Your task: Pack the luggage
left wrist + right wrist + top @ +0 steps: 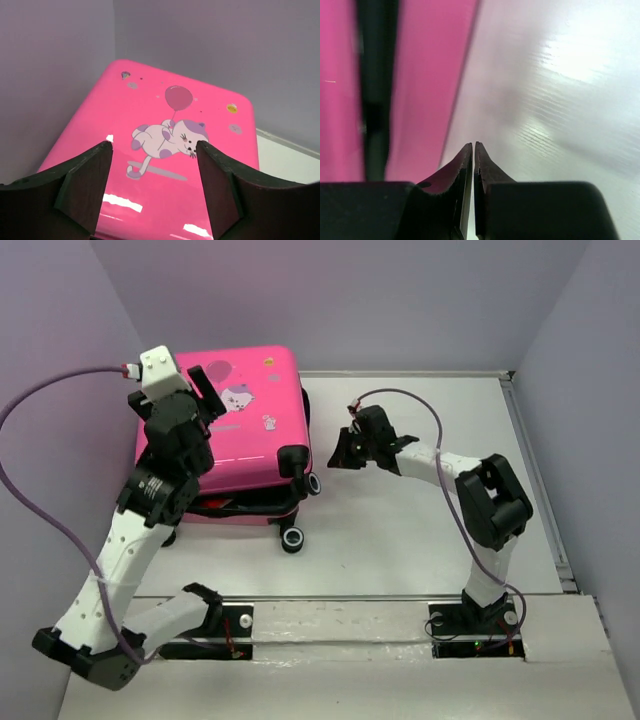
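The luggage is lying flat at the far left of the table, printed lid facing up and almost down on the lower half, with a dark gap showing along its near edge. Its wheels are pointing right and near. The pink shell is looking hard and glossy, so it is likely stiff, fairly light and slippery under bare fingers. The flat lid is offering nothing to pinch, so pressing down on it, or taking the rim or the black zipper trim at the edge, is probably the better hold.

The left gripper is hovering over the left part of the lid, jaws standing wide and holding nothing. In the left wrist view the cartoon print is sitting between the fingertips, apart from them. The right gripper is hanging just beside the suitcase's right side, its fingers pressed together on nothing, pointing along the pink wall above the bare table
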You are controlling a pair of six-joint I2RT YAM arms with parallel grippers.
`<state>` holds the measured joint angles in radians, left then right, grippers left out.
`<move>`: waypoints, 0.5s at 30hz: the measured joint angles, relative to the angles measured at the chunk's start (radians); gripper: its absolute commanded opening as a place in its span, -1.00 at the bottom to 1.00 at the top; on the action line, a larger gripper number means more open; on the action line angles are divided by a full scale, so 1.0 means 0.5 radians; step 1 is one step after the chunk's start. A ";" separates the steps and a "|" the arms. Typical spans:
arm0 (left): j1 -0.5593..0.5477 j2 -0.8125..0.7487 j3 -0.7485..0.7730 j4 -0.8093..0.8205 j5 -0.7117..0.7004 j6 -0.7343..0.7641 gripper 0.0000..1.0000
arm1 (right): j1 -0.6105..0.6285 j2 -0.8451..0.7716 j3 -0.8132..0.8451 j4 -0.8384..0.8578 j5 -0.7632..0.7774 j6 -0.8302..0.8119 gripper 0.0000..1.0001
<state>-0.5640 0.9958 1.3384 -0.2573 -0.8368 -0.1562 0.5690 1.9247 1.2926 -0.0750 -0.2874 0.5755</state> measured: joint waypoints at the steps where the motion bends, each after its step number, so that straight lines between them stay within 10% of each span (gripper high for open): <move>1: 0.116 0.021 0.014 -0.022 0.121 -0.037 0.73 | -0.005 -0.060 -0.018 0.003 0.008 -0.007 -0.74; 8: 1.289 0.439 0.074 -0.126 0.839 -0.265 0.76 | -0.011 -0.319 -0.065 0.049 0.038 -0.062 -0.74; 15: 1.636 0.729 0.034 -0.127 1.070 -0.401 0.78 | -0.011 -0.381 -0.172 0.058 0.052 -0.125 -0.69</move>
<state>0.2539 1.3605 1.3552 -0.3210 -0.3016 -0.3565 0.5636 1.7340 1.2064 -0.0460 -0.2615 0.5129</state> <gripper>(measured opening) 0.882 0.130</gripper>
